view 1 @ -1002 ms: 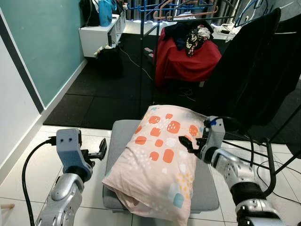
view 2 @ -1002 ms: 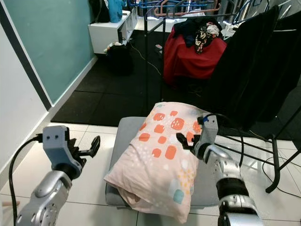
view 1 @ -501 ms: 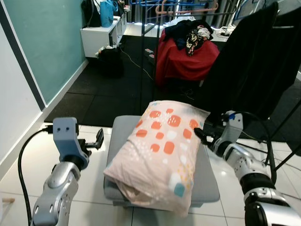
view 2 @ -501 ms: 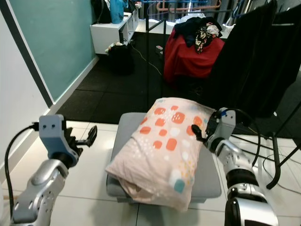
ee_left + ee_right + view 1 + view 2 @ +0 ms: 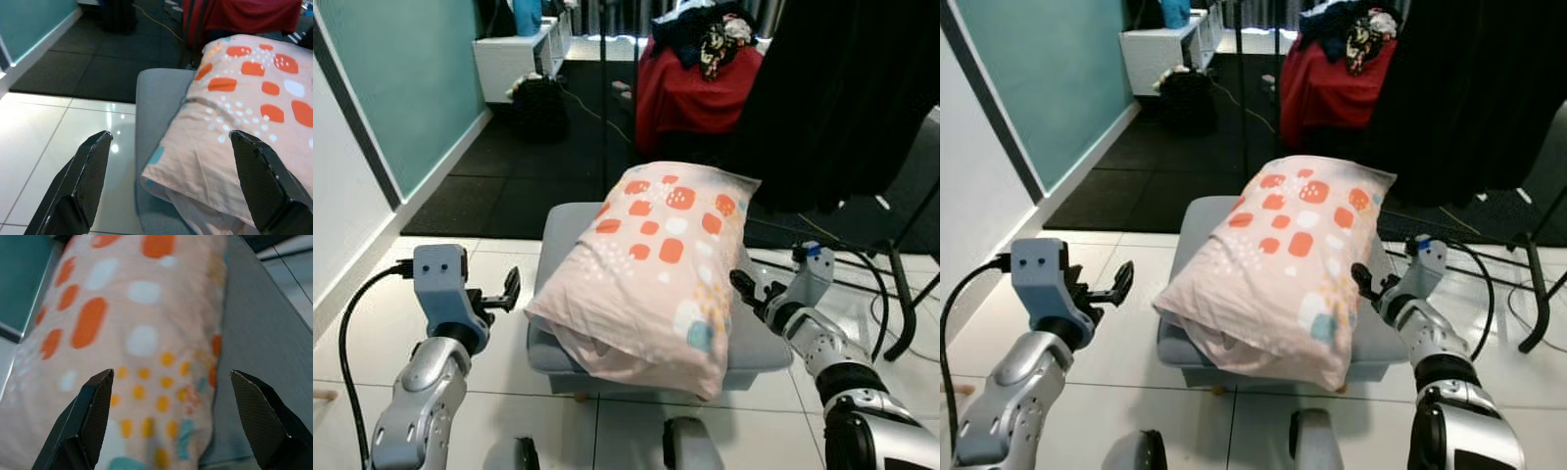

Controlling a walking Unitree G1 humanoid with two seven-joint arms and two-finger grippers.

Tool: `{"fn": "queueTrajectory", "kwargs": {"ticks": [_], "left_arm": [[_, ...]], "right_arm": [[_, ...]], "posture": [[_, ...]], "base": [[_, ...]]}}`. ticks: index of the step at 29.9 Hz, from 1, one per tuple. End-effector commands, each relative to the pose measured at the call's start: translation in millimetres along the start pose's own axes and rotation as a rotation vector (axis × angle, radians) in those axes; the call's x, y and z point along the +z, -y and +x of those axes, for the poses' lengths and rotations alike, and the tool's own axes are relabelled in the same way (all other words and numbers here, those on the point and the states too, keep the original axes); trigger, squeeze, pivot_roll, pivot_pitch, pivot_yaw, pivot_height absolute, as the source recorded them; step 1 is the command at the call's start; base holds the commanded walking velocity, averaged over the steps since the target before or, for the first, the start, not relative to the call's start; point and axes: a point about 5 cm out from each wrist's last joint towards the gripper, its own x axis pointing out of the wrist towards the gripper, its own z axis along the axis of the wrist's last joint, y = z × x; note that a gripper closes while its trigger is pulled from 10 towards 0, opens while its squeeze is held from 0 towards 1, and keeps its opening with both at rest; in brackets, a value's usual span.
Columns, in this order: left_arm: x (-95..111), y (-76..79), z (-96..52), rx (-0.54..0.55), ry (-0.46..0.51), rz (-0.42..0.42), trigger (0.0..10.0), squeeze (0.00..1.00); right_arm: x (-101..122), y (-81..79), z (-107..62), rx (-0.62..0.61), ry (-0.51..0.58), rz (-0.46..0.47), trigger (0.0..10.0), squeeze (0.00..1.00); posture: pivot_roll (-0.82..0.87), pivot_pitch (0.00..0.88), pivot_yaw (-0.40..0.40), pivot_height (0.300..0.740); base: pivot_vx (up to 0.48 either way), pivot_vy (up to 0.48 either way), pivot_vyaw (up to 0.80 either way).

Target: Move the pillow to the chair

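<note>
On the grey chair (image 5: 756, 346), pillow (image 5: 656, 259) lying lengthwise away from the robot, both jaws open beside it.

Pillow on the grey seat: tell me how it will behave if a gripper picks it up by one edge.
The pillow would probably sag and fold: its cover looks soft and wrinkled, with loose fabric hanging over the grey seat at the front edge. It is likely light for its bulk. A thin pinch may catch the cover alone, letting the filling slump.
</note>
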Motion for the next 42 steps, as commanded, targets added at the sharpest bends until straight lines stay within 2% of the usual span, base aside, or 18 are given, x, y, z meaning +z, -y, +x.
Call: {"fn": "queueTrajectory", "kwargs": {"ticks": [1, 2, 4, 5, 9, 11, 13, 15, 18, 21, 28, 32, 35, 36, 37, 40, 41, 42], "left_arm": [[2, -1.9, -4.2, -0.012, -0.004, 0.007, 10.0, 0.0], [3, -1.7, -7.2, -0.016, -0.004, 0.008, 10.0, 0.0], [4, -1.6, -10.3, -0.021, -0.006, 0.01, 10.0, 0.0], [6, -2.1, -17.2, -0.028, -0.011, 0.012, 10.0, 0.0], [8, -3.2, -21.9, -0.03, -0.014, 0.016, 10.0, 0.0], [13, -5.0, -28.4, -0.034, -0.012, 0.026, 10.0, 0.0], [16, -5.7, -31.4, -0.036, -0.011, 0.031, 10.0, 0.0], [22, -6.8, -37.0, -0.043, -0.005, 0.042, 10.0, 0.0], [27, -6.5, -39.6, -0.052, -0.002, 0.047, 10.0, 0.0], [38, -5.5, -49.0, -0.074, 0.001, 0.065, 10.0, 0.0], [45, -5.6, -60.6, -0.09, -0.026, 0.09, 10.0, 0.0], [49, -6.0, -65.5, -0.097, -0.04, 0.109, 10.0, 0.0], [50, -4.3, -67.0, -0.104, -0.046, 0.113, 10.0, 0.0], [50, -4.3, -67.0, -0.104, -0.046, 0.113, 10.0, 0.0], [50, -3.8, -67.6, -0.107, -0.051, 0.115, 10.0, 0.0], [51, -2.3, -69.1, -0.117, -0.064, 0.119, 10.0, 0.0], [51, -2.1, -69.7, -0.117, -0.068, 0.118, 10.0, 0.0], [51, -2.1, -69.7, -0.117, -0.068, 0.118, 10.0, 0.0]], "right_arm": [[8, -0.2, 1.0, -0.009, 0.042, 0.052, 10.0, 0.0], [8, 2.0, 0.2, -0.01, 0.055, 0.095, 10.0, 0.0], [9, 3.6, -0.4, -0.009, 0.065, 0.123, 10.0, 0.0], [7, 6.1, -1.2, -0.012, 0.072, 0.171, 10.0, 0.0], [6, 6.7, -1.3, -0.01, 0.074, 0.206, 10.0, 0.0], [5, 4.5, -1.0, 0.024, 0.085, 0.279, 10.0, 0.0], [5, 3.4, -0.9, 0.042, 0.091, 0.308, 10.0, 0.0], [4, -1.5, 0.1, 0.094, 0.097, 0.377, 10.0, 0.0], [2, -4.8, 1.1, 0.115, 0.094, 0.398, 10.0, 0.0], [-4, -14.4, 3.4, 0.174, 0.075, 0.429, 10.0, 0.0], [-17, -25.7, 7.0, 0.194, 0.033, 0.469, 10.0, 0.0], [-15, -50.2, 14.2, 0.264, 0.028, 0.481, 10.0, 0.0], [-9, -74.5, 17.5, 0.398, 0.019, 0.519, 10.0, 0.0], [-9, -74.5, 17.5, 0.398, 0.019, 0.519, 10.0, 0.0], [-8, -80.9, 18.0, 0.435, 0.013, 0.524, 10.0, 0.0], [-8, -108.6, 19.3, 0.568, -0.039, 0.493, 10.0, 0.0], [-9, -115.4, 19.7, 0.588, -0.057, 0.474, 10.0, 0.0], [-9, -115.4, 19.7, 0.588, -0.057, 0.474, 10.0, 0.0]], "posture": [[-0.11, 0.085, -0.018, 0.552], [-0.1, 0.098, -0.013, 0.547], [-0.1, 0.107, -0.012, 0.542], [-0.09, 0.133, -0.003, 0.532], [-0.09, 0.149, 0.002, 0.522], [-0.07, 0.195, 0.016, 0.512], [-0.06, 0.201, 0.018, 0.507], [-0.04, 0.227, 0.027, 0.497], [-0.03, 0.248, 0.034, 0.492], [0.0, 0.297, 0.048, 0.477], [0.04, 0.336, 0.075, 0.452], [0.06, 0.351, 0.089, 0.448], [0.06, 0.358, 0.098, 0.448], [0.06, 0.358, 0.098, 0.448], [0.06, 0.358, 0.098, 0.448], [0.06, 0.363, 0.101, 0.448], [0.06, 0.365, 0.101, 0.448], [0.06, 0.365, 0.101, 0.448]], "base": [[0.0, 0.0, 0.0], [0.0, 0.0, 0.0], [0.0, 0.0, 0.0], [0.0, 0.0, 0.0], [0.0, 0.0, 0.0], [0.0, 0.0, 0.0], [0.0, 0.0, 0.0], [0.0, 0.0, 0.0], [0.0, 0.0, 0.0], [0.0, 0.0, 0.0], [0.0, 0.0, 0.0], [0.0, 0.0, 0.0], [0.0, 0.0, 0.0], [0.0, 0.0, 0.0], [0.0, 0.0, 0.0], [0.0, 0.0, 0.0], [0.0, 0.0, 0.0], [0.0, 0.0, 0.0]]}}
